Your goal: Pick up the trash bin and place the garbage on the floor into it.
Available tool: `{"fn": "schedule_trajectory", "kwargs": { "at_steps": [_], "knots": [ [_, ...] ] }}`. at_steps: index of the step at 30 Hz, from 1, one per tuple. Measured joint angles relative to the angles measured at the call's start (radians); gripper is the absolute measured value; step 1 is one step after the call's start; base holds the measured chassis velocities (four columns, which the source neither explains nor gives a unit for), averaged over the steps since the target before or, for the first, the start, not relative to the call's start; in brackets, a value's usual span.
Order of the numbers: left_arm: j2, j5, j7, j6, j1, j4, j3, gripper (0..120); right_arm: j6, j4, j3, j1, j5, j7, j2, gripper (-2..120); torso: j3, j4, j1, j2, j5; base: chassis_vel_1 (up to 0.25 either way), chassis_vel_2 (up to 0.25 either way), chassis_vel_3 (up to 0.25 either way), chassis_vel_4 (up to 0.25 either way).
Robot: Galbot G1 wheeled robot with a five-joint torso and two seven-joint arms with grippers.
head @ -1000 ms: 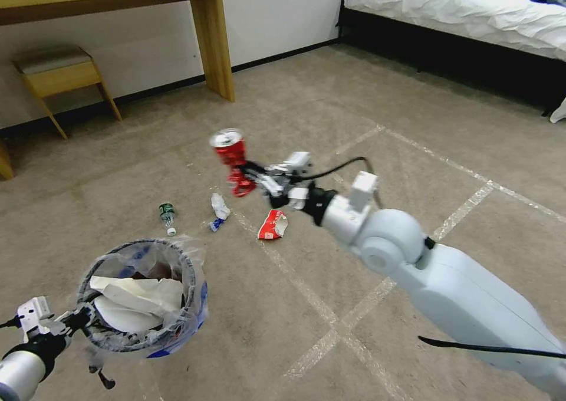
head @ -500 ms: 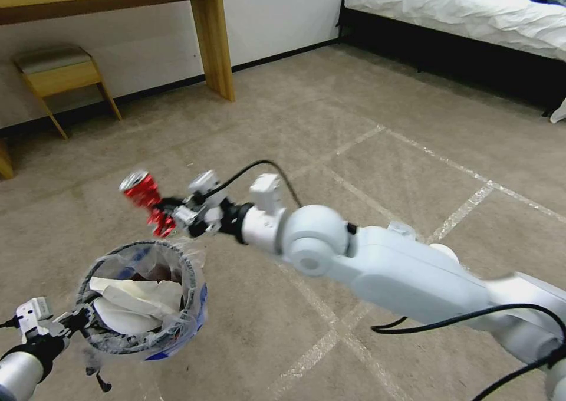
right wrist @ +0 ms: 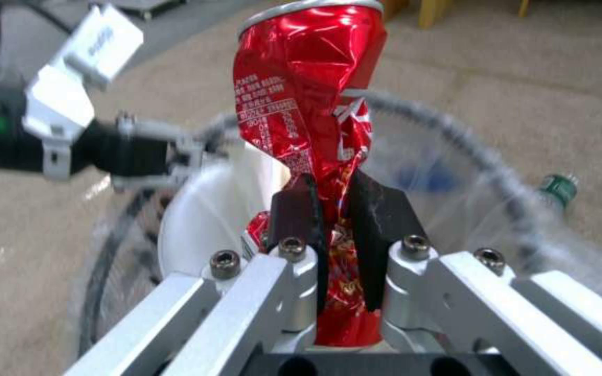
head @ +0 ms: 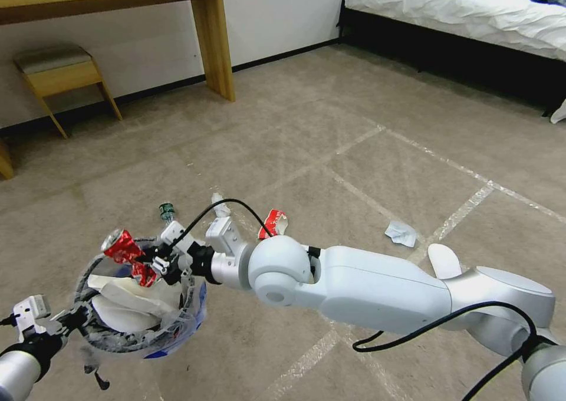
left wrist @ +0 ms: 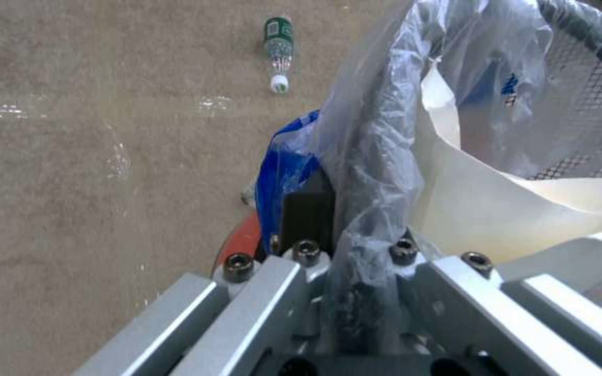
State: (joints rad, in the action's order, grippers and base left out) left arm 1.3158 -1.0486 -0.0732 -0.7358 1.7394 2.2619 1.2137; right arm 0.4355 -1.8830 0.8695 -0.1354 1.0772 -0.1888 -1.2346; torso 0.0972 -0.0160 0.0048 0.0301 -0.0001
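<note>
The trash bin (head: 121, 347), lined with a clear-and-blue bag (left wrist: 378, 104), hangs low on the left with my left gripper (head: 72, 318) shut on its rim. White paper lies inside it. My right gripper (head: 154, 265) is over the bin's opening, shut on a crushed red can (head: 122, 249). The right wrist view shows the can (right wrist: 308, 89) pinched at its lower end between the dark fingers (right wrist: 298, 214), with the bin's rim (right wrist: 454, 136) just beyond. On the floor (head: 354, 124) lie a green-labelled bottle (head: 167, 210), a red wrapper (head: 272, 223), crumpled paper (head: 401, 233) and a white insole (head: 443, 260).
A wooden desk leg (head: 213, 41) and a small stool (head: 59, 74) stand by the far wall. A bed (head: 471, 12) fills the far right. Whitish tape lines (head: 454, 168) cross the carpet. My right arm's black cable (head: 413, 324) hangs below the arm.
My right arm has swung left and down with the red can, from over the floor litter to above the bin's opening. The left gripper and bin have stayed put.
</note>
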Motion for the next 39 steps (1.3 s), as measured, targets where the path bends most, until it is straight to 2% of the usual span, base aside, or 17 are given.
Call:
{"fn": "schedule_trajectory", "kwargs": {
  "at_steps": [16, 35, 37, 39],
  "knots": [
    [0.003, -0.014, 0.001, 0.0, 0.019, 0.024, 0.013, 1, 0.02, 0.064, 0.069, -0.002, -0.048, -0.011, -0.049, 8, 0.0, 0.0, 0.0, 0.0, 0.0, 0.0, 0.0, 0.0, 0.0],
    [0.006, -0.009, 0.002, 0.001, 0.019, 0.022, 0.004, 1, 0.017, 0.072, 0.061, -0.037, -0.084, -0.027, -0.008, 8, 0.0, -0.0001, 0.0, 0.0, 0.0001, 0.0, 0.0, 0.0, 0.0],
    [0.005, -0.009, 0.002, 0.0, 0.021, 0.022, 0.004, 1, 0.021, 0.071, 0.06, -0.038, -0.085, -0.032, -0.008, 10, 0.0, 0.0, 0.0, 0.0, 0.0001, 0.0, 0.0, 0.0, 0.0],
    [0.005, -0.009, 0.002, 0.001, 0.024, 0.022, 0.005, 1, 0.026, 0.069, 0.058, -0.038, -0.087, -0.038, -0.008, 19, 0.0, -0.0001, 0.0, 0.0, 0.0001, 0.0, 0.0, 0.0, 0.0]
  ]
}}
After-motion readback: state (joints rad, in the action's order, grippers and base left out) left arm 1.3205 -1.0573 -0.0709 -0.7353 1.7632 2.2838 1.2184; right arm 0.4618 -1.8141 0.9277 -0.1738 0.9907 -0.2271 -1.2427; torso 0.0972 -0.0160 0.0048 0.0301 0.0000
